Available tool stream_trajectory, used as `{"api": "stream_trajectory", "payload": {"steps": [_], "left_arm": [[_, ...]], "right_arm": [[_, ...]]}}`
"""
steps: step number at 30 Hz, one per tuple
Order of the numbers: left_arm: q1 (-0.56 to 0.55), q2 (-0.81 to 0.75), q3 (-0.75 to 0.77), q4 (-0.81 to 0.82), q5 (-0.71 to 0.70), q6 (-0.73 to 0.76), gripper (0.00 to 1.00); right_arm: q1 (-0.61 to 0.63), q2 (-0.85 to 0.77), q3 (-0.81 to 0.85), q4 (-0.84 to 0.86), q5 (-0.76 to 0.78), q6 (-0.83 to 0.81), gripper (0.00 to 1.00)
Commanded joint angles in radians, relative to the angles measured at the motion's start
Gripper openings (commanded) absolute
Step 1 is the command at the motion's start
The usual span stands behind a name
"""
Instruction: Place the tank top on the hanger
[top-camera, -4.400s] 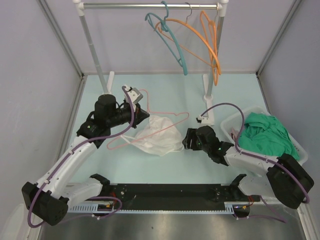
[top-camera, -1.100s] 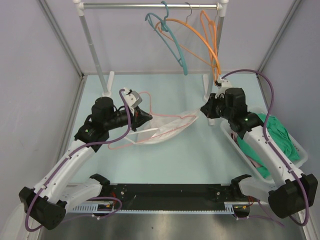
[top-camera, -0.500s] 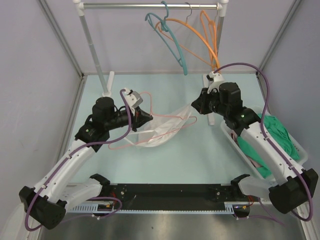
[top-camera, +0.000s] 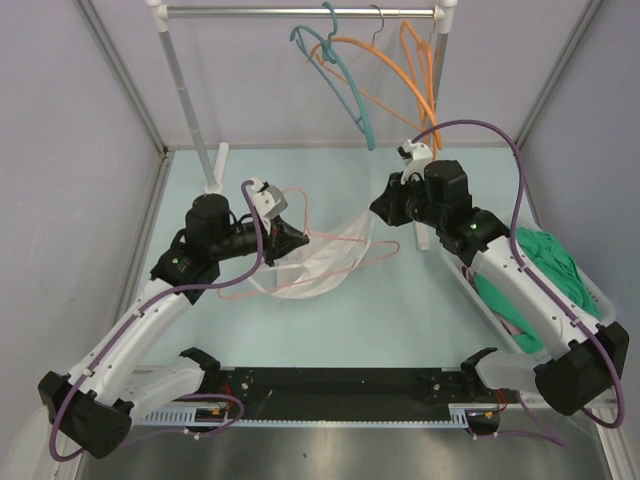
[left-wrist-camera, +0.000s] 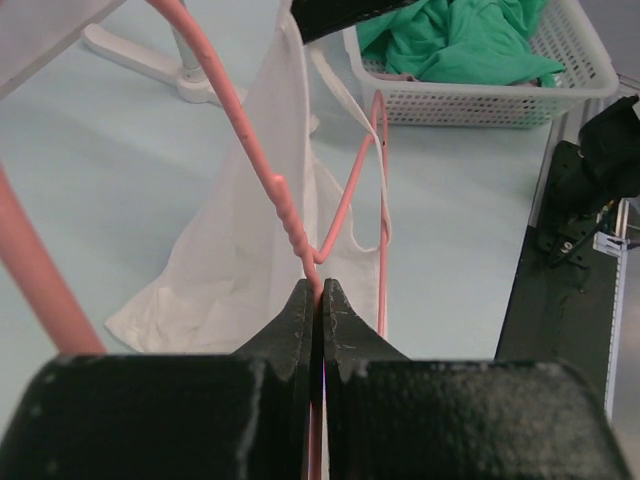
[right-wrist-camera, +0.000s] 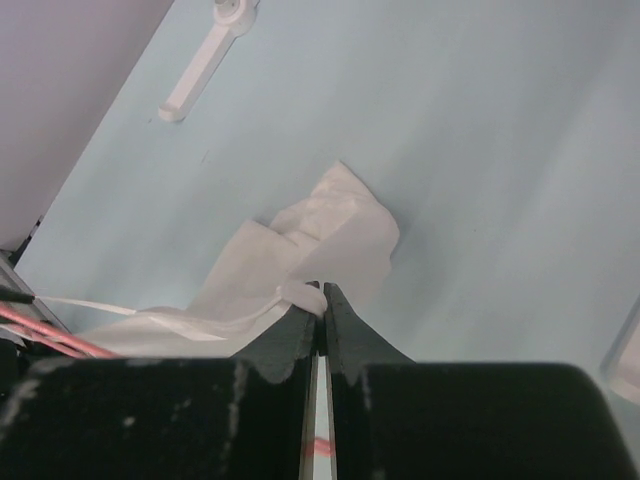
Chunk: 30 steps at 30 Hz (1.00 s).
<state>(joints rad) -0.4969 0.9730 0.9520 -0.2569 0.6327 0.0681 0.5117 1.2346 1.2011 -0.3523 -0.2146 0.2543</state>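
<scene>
Now my right gripper (top-camera: 386, 208) sits higher and nearer the far edge of the table (top-camera: 420, 320) than a moment ago, pulling the top (top-camera: 325, 262) tight. It is pinched on the top's cloth. My left gripper (left-wrist-camera: 318, 292) is clamped on the hanger (left-wrist-camera: 238, 115) over the table's middle. The top stretches between them. I should pull slowly and hold the hanger still, so the top slips onto it.

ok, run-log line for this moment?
left end effector: shut on hanger | right end effector: shut on tank top | tank top: stretched across hanger, not yet hung
</scene>
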Motion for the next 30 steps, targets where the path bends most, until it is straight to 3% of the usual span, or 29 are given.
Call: {"api": "stream_trajectory", "payload": {"steps": [1,4,5,8,11,17,21,30], "left_arm": [[-0.014,-0.008,0.002,0.015,0.11,0.032,0.02],[-0.015,-0.02,0.001,0.013,0.134,0.042,0.02],[-0.015,-0.022,-0.001,0.013,0.133,0.047,0.02],[-0.015,-0.027,-0.002,0.013,0.127,0.052,0.02],[-0.015,-0.025,-0.001,0.01,0.121,0.053,0.02],[-0.015,-0.025,0.001,0.001,0.114,0.062,0.01],[-0.017,-0.026,0.002,-0.007,0.117,0.073,0.01],[-0.015,-0.04,-0.005,-0.021,0.154,0.11,0.0]], "right_arm": [[0.011,0.022,0.049,0.053,0.003,0.005,0.08],[0.011,0.029,0.041,0.042,0.009,-0.001,0.19],[0.013,0.031,0.041,0.03,0.012,-0.009,0.34],[0.011,0.023,0.043,-0.006,0.02,-0.033,0.66],[0.011,-0.001,0.043,-0.049,0.034,-0.058,0.82],[-0.039,-0.088,0.017,-0.105,0.049,-0.113,0.85],[-0.102,-0.165,-0.035,-0.097,-0.021,-0.17,0.85],[-0.09,-0.282,-0.129,-0.011,-0.497,-0.322,0.81]]}}
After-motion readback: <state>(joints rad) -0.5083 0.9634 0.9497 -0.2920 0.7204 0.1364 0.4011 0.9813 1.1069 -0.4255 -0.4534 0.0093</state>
